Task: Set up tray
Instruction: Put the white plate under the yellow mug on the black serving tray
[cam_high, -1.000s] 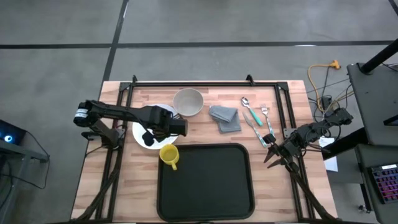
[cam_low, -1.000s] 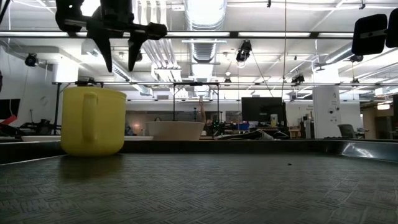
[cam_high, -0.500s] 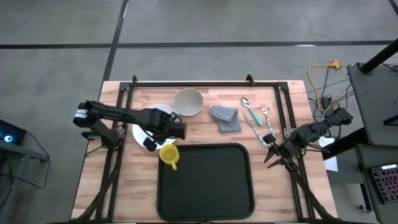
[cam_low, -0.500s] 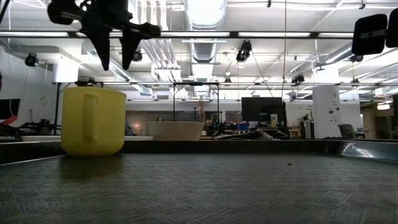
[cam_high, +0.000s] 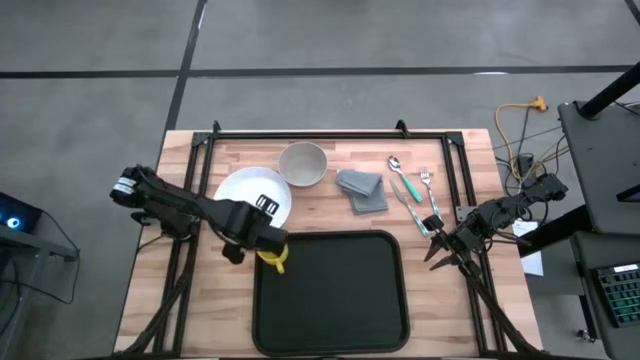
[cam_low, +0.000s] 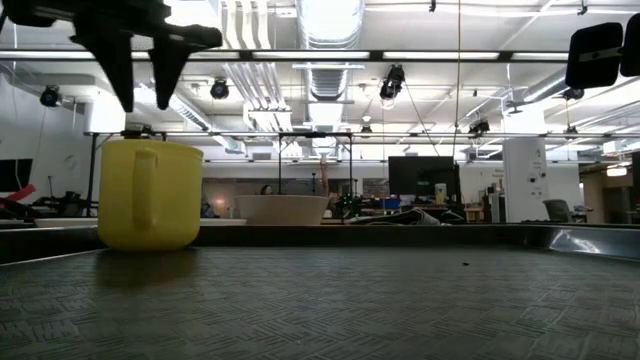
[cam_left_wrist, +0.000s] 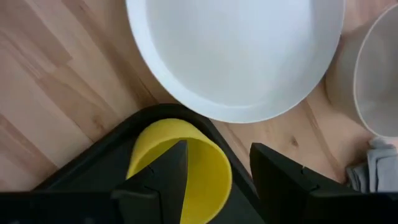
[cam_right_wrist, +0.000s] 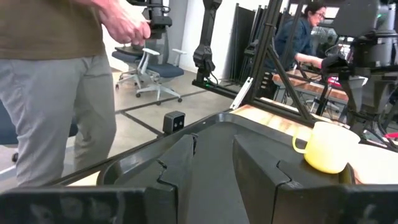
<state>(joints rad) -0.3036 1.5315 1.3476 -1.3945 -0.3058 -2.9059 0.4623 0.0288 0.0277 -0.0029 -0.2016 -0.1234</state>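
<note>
A: Where is the tray located?

B: The tray (cam_high: 335, 300) is seen lying flat on the wooden table (cam_high: 200, 310), at the near middle of it, in the high view. Its black ribbed floor (cam_low: 400, 300) fills the lower part of the low view. A yellow mug (cam_high: 274, 256) is seen standing upright in the tray's far left corner, handle toward the near side.

A: What else is carried by the table?

B: A white plate (cam_high: 250, 192) is placed just beyond the tray's far left corner, apart from it. A pale bowl (cam_high: 303, 163) stands just beside the plate, and a folded grey cloth (cam_high: 362, 190) lies to the right of the bowl. A spoon (cam_high: 398, 172), a fork (cam_high: 429, 187) and a further green-handled utensil (cam_high: 412, 212) are laid near the table's right edge.

A: What is the state of each tool?

B: The left tool (cam_high: 255, 232) is held above the mug, not touching it; its fingers (cam_left_wrist: 165, 177) are seen spread apart over the mug's rim in the left wrist view. The right tool (cam_high: 437, 250) is parked at the table's right edge, beside the tray's far right corner; its fingers (cam_right_wrist: 180, 165) are seen narrowly parted, holding nothing.

A: Is anything seen beyond the table?

B: A person (cam_right_wrist: 56, 81) is seen standing in the room in the right wrist view.
</note>
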